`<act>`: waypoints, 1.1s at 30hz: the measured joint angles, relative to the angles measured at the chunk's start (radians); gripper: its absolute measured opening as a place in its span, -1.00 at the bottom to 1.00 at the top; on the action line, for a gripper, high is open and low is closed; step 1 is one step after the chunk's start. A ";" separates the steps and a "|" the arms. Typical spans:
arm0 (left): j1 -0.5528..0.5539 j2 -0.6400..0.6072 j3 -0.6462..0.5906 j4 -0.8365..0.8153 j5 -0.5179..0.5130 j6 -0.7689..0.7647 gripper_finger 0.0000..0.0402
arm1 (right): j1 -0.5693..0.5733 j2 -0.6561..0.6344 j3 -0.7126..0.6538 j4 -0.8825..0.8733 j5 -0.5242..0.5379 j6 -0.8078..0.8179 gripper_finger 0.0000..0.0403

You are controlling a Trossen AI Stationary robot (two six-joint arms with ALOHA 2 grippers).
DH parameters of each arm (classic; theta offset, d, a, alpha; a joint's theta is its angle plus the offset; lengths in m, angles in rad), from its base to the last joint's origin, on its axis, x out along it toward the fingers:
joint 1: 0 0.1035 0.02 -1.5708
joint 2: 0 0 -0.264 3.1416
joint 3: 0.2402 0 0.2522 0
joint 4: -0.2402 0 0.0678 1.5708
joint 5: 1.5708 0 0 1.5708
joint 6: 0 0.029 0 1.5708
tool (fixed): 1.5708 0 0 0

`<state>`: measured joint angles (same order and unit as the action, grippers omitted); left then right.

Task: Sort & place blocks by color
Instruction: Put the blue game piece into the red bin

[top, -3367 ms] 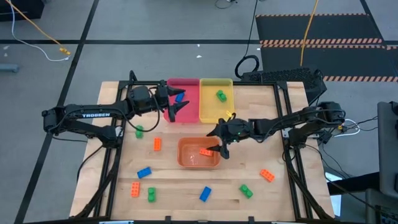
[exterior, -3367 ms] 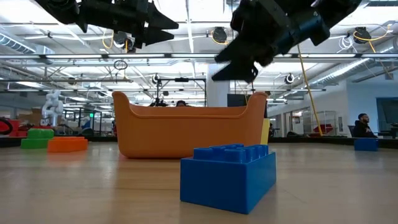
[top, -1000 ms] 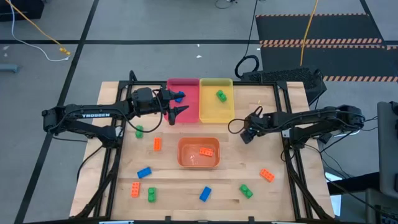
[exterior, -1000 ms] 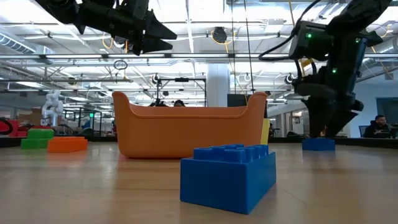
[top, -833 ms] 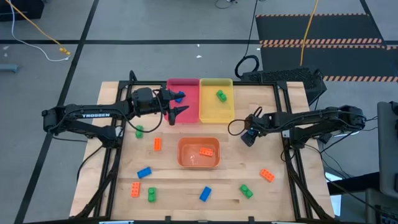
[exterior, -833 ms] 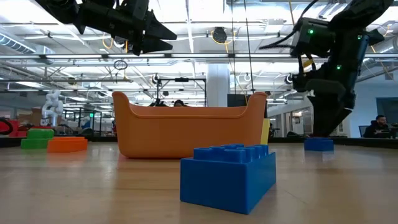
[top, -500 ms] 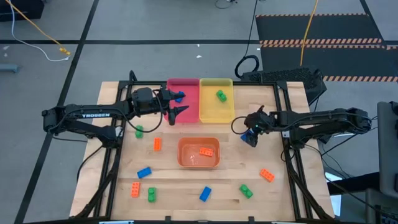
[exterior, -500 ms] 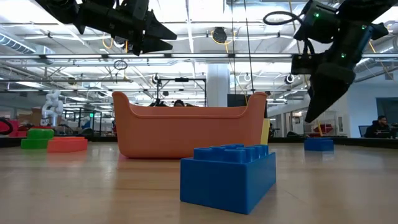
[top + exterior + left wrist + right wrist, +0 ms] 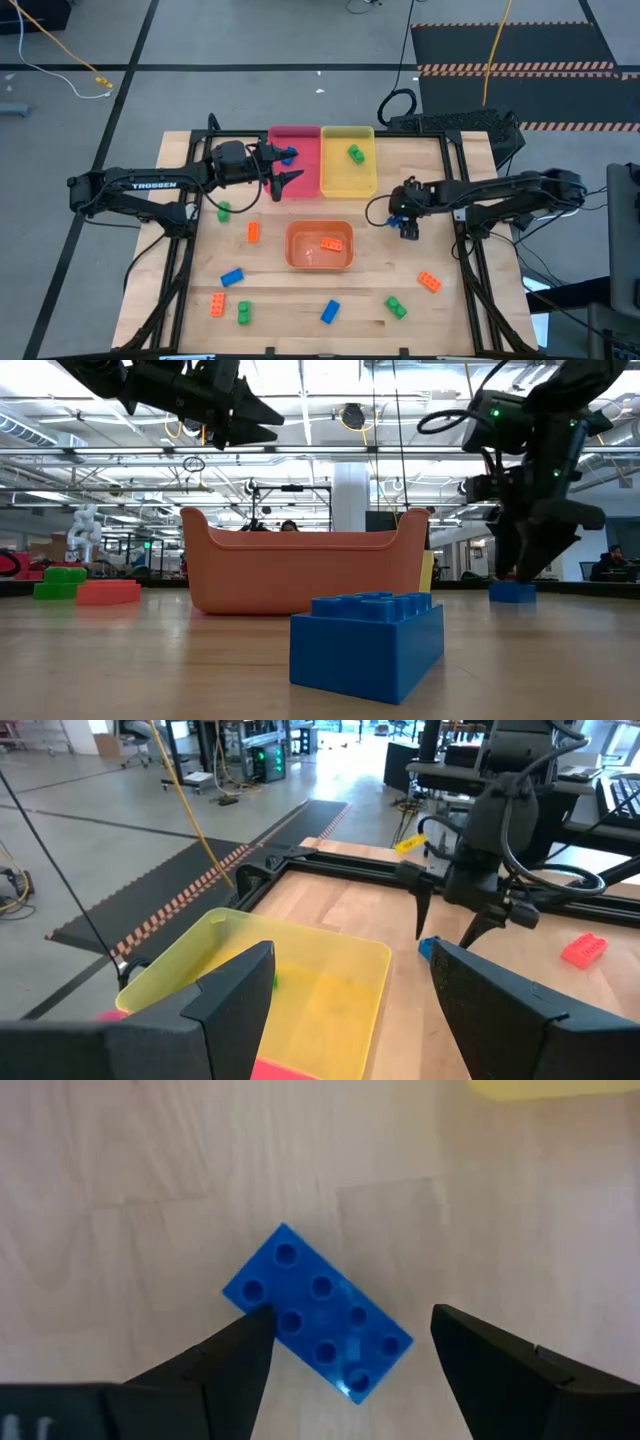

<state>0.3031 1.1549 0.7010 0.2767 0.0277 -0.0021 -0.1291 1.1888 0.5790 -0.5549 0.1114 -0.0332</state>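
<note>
High view: I take the orange tray [image 9: 320,246] at the middle of the table [image 9: 460,310] as my landmark. My right gripper [image 9: 409,229] sits just off the tray's right side, pointing down at a blue block [image 9: 398,220] on the bare wood. My left gripper [image 9: 283,167] hangs beyond the tray's far left corner, over the pink tray [image 9: 295,160], which has the yellow tray [image 9: 347,162] right beside it. An orange block [image 9: 331,243] lies inside the orange tray; a green block [image 9: 354,153] lies in the yellow one. Loose blocks are scattered on the near side of the orange tray in blue, green and orange.

Low view: the orange tray [image 9: 310,570] fills the middle, with a big blue block [image 9: 366,643] in front of it. To its right, my right gripper [image 9: 535,560] comes down over a farther blue block [image 9: 513,591].

Left wrist view: my left fingers [image 9: 235,995] stand wide apart with nothing between them, over the pink tray [image 9: 300,985]. Farther off I see the right gripper [image 9: 455,925], fingers spread, tips down by the blue block [image 9: 427,948].

Right wrist view: my right fingers [image 9: 240,1360] are spread, and the blue block [image 9: 318,1312] lies at a slant on the wood between them, not gripped.
</note>
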 joint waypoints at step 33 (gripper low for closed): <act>0.003 0.000 0.000 -0.005 0.000 -0.003 0.35 | 0.000 -0.045 -0.003 0.021 0.025 0.679 0.32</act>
<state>0.3061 1.1549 0.7010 0.2722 0.0273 -0.0048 -0.1289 1.1439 0.5758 -0.5342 0.1360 0.6463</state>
